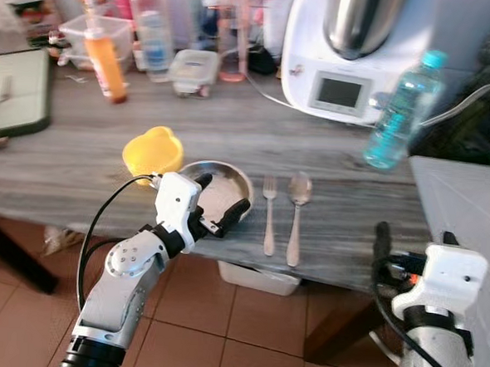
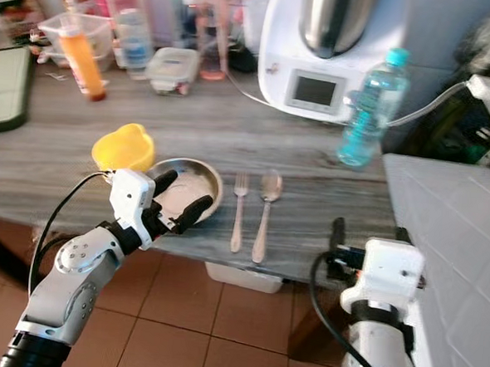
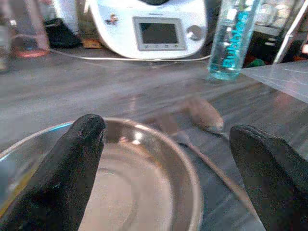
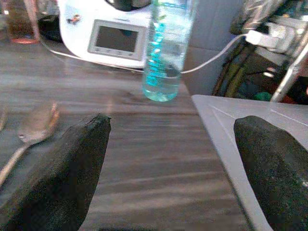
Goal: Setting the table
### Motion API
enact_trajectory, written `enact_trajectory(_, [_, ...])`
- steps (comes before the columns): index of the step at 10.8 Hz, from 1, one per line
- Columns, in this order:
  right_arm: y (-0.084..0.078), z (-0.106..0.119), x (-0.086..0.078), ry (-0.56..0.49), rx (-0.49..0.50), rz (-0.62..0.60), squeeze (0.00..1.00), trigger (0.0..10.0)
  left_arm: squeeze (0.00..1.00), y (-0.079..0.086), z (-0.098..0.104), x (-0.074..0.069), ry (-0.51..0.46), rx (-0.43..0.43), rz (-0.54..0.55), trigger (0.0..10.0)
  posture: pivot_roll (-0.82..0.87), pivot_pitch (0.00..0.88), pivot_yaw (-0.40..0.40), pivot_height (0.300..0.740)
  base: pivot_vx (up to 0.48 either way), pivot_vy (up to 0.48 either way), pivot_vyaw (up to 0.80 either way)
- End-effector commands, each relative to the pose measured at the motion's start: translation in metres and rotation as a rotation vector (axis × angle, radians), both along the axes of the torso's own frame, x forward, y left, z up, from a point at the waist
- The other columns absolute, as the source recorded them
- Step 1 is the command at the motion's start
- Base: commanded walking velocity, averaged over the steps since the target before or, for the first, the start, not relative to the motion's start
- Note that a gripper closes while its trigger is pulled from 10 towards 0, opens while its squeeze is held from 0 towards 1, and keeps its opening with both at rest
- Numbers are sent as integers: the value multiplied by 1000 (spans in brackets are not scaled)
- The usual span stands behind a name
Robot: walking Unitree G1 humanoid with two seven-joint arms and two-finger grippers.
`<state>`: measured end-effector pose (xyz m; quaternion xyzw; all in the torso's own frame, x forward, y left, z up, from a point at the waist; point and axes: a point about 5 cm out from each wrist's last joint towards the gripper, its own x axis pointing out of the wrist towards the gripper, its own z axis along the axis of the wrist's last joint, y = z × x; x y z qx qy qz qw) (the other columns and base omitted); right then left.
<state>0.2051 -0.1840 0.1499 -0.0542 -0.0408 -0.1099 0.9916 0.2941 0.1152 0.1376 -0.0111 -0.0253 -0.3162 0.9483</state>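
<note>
Grey wooden table [image 1: 80, 165] is carrying one steel plate [image 1: 228, 187] at its near edge, with one fork [image 1: 269, 214] and one spoon [image 1: 297, 212] lying just beside it, and one yellow cup [image 1: 153, 150] at its left side. Left gripper [image 1: 223, 205] is hovering over the plate, fingers wide and empty; a nudge could be tipping it off the edge (likely, I judge). Right gripper [image 4: 168, 163] is waiting with fingers spread.

The plate [image 1: 219, 192] lies under the left gripper [image 1: 223, 205]. The cup [image 1: 153, 150] stands to its left, the fork [image 1: 269, 212] and spoon [image 1: 297, 212] to its right, the bottle [image 1: 402, 110] farther right behind.
</note>
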Motion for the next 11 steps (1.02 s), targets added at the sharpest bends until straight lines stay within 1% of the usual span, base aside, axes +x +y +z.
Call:
enact_trajectory(1, [2,1,0,-3,11,11,0,10000,0,0,0,0,-3,20,-2,10000,-25,84,14,740,0,0,0])
enact_trajectory(3, [3,1,0,-4,15,13,0,10000,0,-2,1,0,-8,23,-10,10000,-24,86,17,740,0,0,0])
enact_trajectory(6, [2,0,0,0,21,12,0,10000,0,-1,0,2,11,13,-8,10000,-24,87,17,740,0,0,0])
enact_trajectory(7, [3,-1,0,0,21,15,0,10000,0,0,0,2,14,15,-8,10000,-24,84,16,740,0,307,0])
enact_trajectory(8, [3,0,1,-1,22,17,0,10000,0,-1,0,3,14,15,-12,10000,-23,82,16,740,0,0,0])
enact_trajectory(11, [4,0,2,-3,23,23,0,10000,0,-1,-1,3,16,23,-21,10000,-18,81,19,740,0,289,0])
